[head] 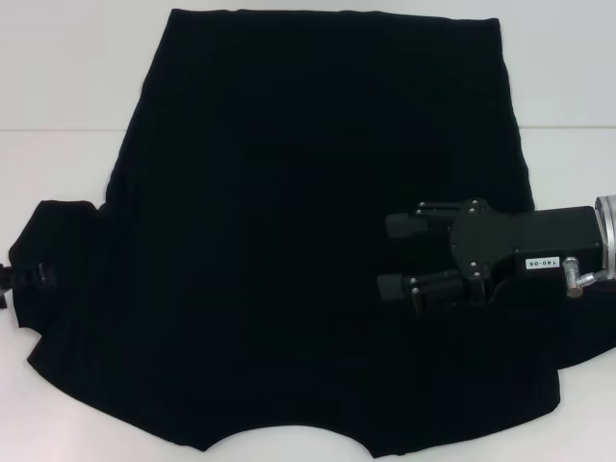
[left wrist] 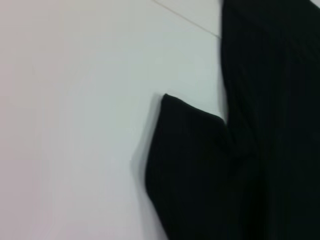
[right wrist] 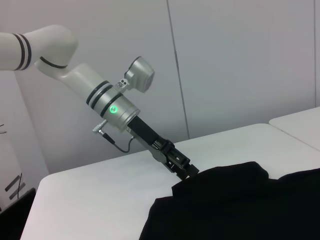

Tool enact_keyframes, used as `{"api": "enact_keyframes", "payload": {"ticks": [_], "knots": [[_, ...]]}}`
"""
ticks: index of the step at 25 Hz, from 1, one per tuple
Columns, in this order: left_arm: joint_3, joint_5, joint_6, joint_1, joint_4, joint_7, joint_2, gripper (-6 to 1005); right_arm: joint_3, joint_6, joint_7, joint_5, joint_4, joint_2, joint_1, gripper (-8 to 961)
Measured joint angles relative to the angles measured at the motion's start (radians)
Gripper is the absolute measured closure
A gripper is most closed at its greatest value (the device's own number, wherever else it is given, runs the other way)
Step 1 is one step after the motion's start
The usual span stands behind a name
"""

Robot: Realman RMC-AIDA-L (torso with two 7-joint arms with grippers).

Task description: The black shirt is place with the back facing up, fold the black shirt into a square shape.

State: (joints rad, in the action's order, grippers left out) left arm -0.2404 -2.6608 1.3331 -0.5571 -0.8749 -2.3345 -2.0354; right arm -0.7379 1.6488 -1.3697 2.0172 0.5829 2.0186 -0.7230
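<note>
Count: I see one black shirt (head: pixel 308 250), two grippers, one white table (head: pixel 58 87).

The shirt lies spread flat over most of the table in the head view, curved neckline at the near edge, hem at the far side. Its left sleeve (head: pixel 58 241) sticks out sideways on my left. The left wrist view shows that sleeve (left wrist: pixel 190 170) as a dark flap on the pale tabletop (left wrist: pixel 75 125), beside the shirt body.

Left gripper (head: pixel 24 277): only a bit of it shows at the left edge of the head view, right at the sleeve's outer edge. From the right wrist view I see the left arm (right wrist: pixel 100 95) reaching down with its gripper (right wrist: pixel 184 169) at the edge of the fabric (right wrist: pixel 240 205), tips touching or in the cloth. I cannot tell whether it is clenched on the sleeve or released.

Right gripper (head: pixel 409 258): over the shirt's right side, pointing toward the middle, fingers spread apart with nothing between them. Whether it touches the cloth I cannot tell.

Surface: plain white table with a faint seam (head: pixel 58 130) crossing it at the far part. Behind the table, pale wall panels (right wrist: pixel 225 60).

Open room: bare table on the left of the shirt and at both far corners. The neckline runs close to the bottom of the head view.
</note>
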Motion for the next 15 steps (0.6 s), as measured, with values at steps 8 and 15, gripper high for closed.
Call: {"api": "enact_keyframes", "payload": {"ticks": [8, 15], "knots": [[-0.011, -0.007, 0.002, -0.006, 0.014, 0.004, 0.001, 51, 0.003, -0.001, -0.002, 0.000, 0.000, 0.000, 0.000, 39], [-0.061, -0.002, -0.006, -0.017, 0.024, 0.018, -0.002, 90, 0.003, -0.004, -0.002, -0.005, 0.000, 0.001, 0.000, 41]]}}
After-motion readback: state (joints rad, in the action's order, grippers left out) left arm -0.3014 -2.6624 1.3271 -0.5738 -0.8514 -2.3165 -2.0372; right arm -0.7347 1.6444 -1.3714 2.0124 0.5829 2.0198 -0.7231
